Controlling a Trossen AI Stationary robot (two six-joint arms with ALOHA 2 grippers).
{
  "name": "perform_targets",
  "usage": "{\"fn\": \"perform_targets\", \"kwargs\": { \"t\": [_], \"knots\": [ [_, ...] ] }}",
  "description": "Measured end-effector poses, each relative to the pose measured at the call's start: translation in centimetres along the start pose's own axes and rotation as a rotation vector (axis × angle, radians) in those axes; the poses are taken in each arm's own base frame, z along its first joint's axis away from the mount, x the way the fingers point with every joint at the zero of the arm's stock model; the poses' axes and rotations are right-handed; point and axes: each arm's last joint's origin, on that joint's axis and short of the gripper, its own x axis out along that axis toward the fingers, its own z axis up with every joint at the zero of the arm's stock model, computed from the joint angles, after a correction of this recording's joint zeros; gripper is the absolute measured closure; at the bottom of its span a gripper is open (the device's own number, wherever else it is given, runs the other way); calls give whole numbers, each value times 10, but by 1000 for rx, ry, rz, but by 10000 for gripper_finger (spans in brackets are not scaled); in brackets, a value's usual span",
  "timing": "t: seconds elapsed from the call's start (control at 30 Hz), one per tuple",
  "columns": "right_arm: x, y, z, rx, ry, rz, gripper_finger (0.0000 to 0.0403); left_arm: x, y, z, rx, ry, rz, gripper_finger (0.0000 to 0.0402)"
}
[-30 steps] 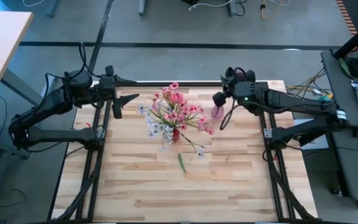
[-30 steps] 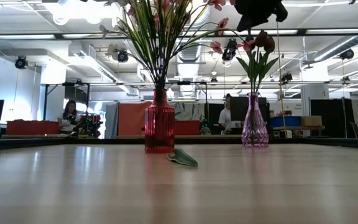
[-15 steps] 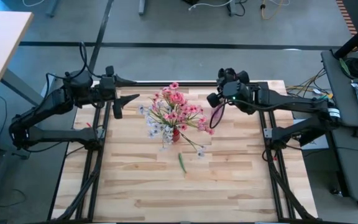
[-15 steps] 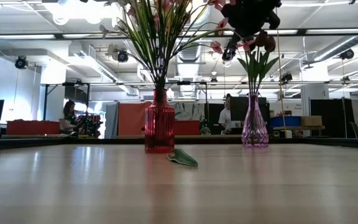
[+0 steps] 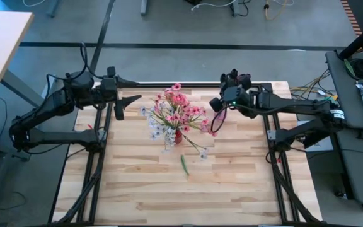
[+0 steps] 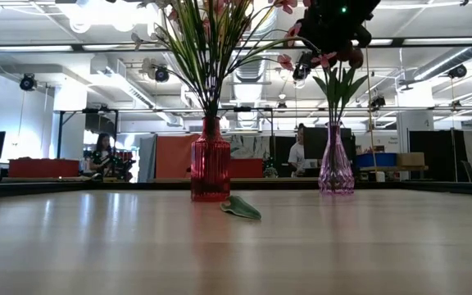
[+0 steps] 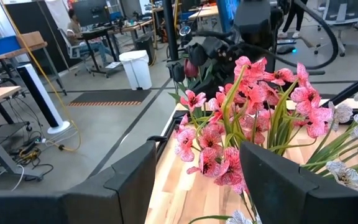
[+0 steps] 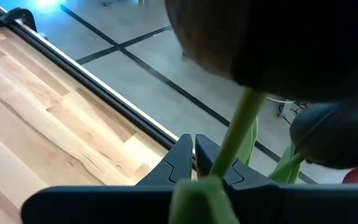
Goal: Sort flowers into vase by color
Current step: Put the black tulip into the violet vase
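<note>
A red vase at the table's middle holds pink flower sprays and white sprigs. To its right a purple vase holds dark tulip buds on green stems. My right gripper is shut and hangs over the purple vase, right at the buds; in its wrist view a green stem crosses in front of its fingertips. My left gripper waits open at the table's far left, facing the pink sprays. My right gripper is shut among the dark tulips above the purple vase, coming in slanting down from the table's right. A green stem runs just in front of its fingertips. I cannot tell whether the fingers touch the stem or the buds.
A loose green leaf lies on the wood a little nearer than the red vase. Black frame rails run along both sides of the table. Bare wood fills the near half. People sit at desks in the room beyond.
My right gripper has sunk toward the tulip buds in the purple vase and shifted a little toward the red vase, tipping further down. It has stayed shut. It now covers more of the buds in the low view. The vases and flowers have stayed put.
</note>
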Motion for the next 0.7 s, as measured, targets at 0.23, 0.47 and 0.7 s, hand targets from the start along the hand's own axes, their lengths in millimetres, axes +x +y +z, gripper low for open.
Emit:
{"fn": "perform_targets", "kwargs": {
  "t": [0.23,0.47,0.7],
  "knots": [
    [5,3,-10,-4,3,-8,390,0,0,0,0,-3,1,187],
    [7,4,-13,-5,6,-10,390,0,0,1,0,-6,1,187],
    [7,4,-12,8,-7,-7,390,0,0,1,0,-6,1,187]
  ]
}}
